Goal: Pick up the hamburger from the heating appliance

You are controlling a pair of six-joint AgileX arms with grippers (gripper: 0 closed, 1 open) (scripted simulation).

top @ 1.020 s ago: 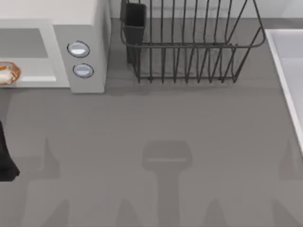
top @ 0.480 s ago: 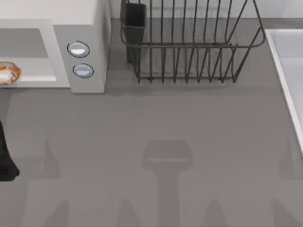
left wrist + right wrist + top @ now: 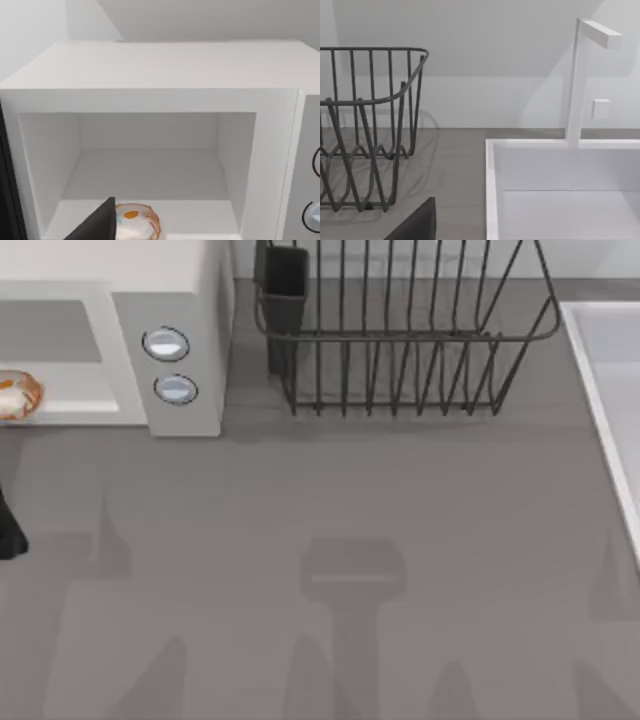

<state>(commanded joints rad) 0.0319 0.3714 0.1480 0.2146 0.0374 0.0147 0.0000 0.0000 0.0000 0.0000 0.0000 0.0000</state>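
The heating appliance (image 3: 170, 300) is a white-grey microwave with two round knobs at the table's back left, and its cavity (image 3: 150, 160) stands wide open. The hamburger (image 3: 16, 395) lies at the cavity's front, at the top view's left edge. Its orange-brown rim and pale middle are close in the left wrist view (image 3: 136, 223). My left gripper (image 3: 8, 530) is a dark shape at the left edge, in front of the microwave and short of the hamburger. A dark part of it (image 3: 100, 225) overlaps the hamburger's edge in the left wrist view. My right gripper (image 3: 417, 222) is off to the right near the sink.
A black wire dish rack (image 3: 400, 340) with a dark cup holder (image 3: 285, 280) stands at the back middle, right of the microwave. A white sink (image 3: 615, 400) with a faucet (image 3: 580, 80) runs along the right side. Open grey tabletop (image 3: 350, 510) lies in front.
My left gripper has moved back toward the microwave's opening, and its shadows on the table shifted with it. The hamburger and the right arm have not moved.
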